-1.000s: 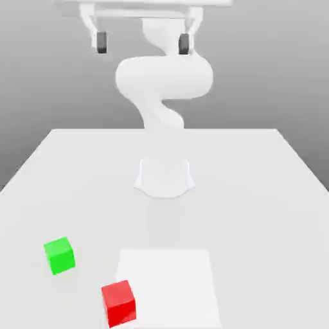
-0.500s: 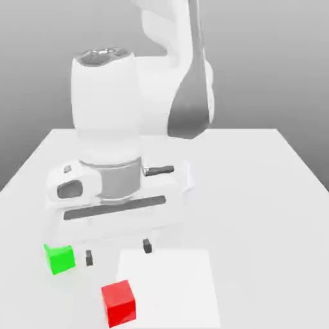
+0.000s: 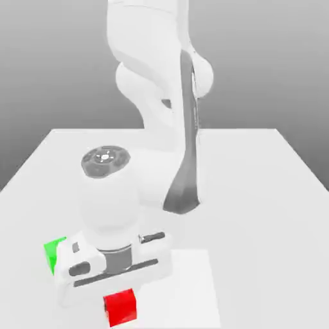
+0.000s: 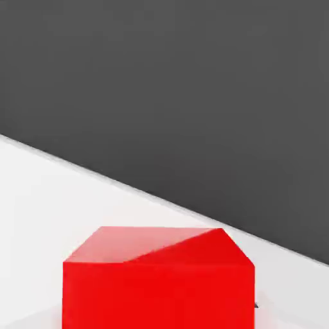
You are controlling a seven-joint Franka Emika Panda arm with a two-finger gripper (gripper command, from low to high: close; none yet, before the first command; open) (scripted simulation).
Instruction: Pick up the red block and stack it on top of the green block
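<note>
The red block [image 3: 122, 308] sits on the table near the front edge, its top tucked under my hand. From the hand camera the red block [image 4: 157, 276] looms very close, dead centre below the hand. My gripper [image 3: 119, 294] is lowered straight onto it and shut on it. The green block [image 3: 51, 252] rests on the table towards the exterior view's left of the hand, with part of it hidden behind the hand's body. The two blocks stand apart.
The white table [image 3: 270, 193] stretches back to the arm's base. A paler square patch [image 3: 193, 289] lies towards the exterior view's right of the red block. The arm [image 3: 160, 128] bends tall over the table's middle. A dark backdrop [image 4: 193, 77] lies beyond the table edge.
The arm has swung down and forward from high above the table to the red block. The gripper stood open before and is shut now. Neither block has moved.
</note>
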